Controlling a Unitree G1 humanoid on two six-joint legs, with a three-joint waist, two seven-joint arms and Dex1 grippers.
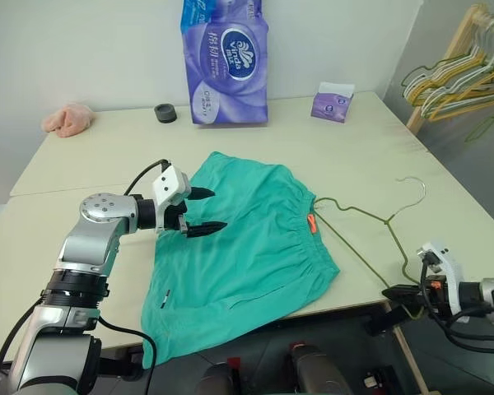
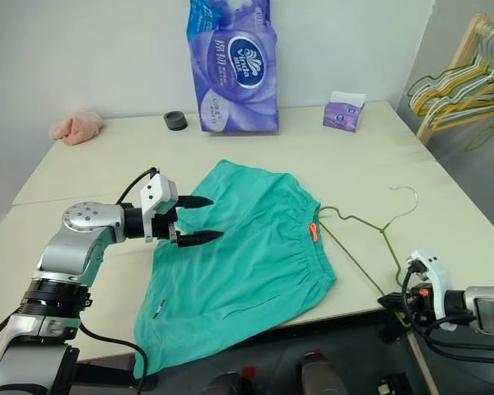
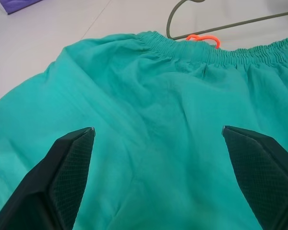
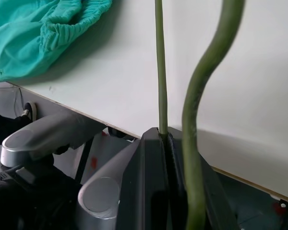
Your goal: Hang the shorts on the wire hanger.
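Note:
The teal-green shorts (image 1: 247, 247) lie flat on the table, with the gathered waistband and orange tag (image 1: 311, 224) on the right side. One leg hangs over the table's front edge. My left gripper (image 1: 216, 209) hovers open just over the shorts' left part, fingers (image 3: 72, 172) spread wide above the fabric. The wire hanger (image 1: 358, 212) lies on the table right of the waistband, one end just beside it, its hook (image 1: 413, 188) pointing away. My right gripper (image 1: 399, 292), at the table's front right edge, is shut on the hanger's wire (image 4: 159, 72) at the lower corner.
At the back of the table (image 1: 82, 230) stand a purple tissue-roll pack (image 1: 225, 66), a small purple tissue box (image 1: 333, 103), a black ring (image 1: 165, 113) and a pink cloth lump (image 1: 67, 119). A wooden rack with yellow and pale green hangers (image 1: 461, 74) is at the far right.

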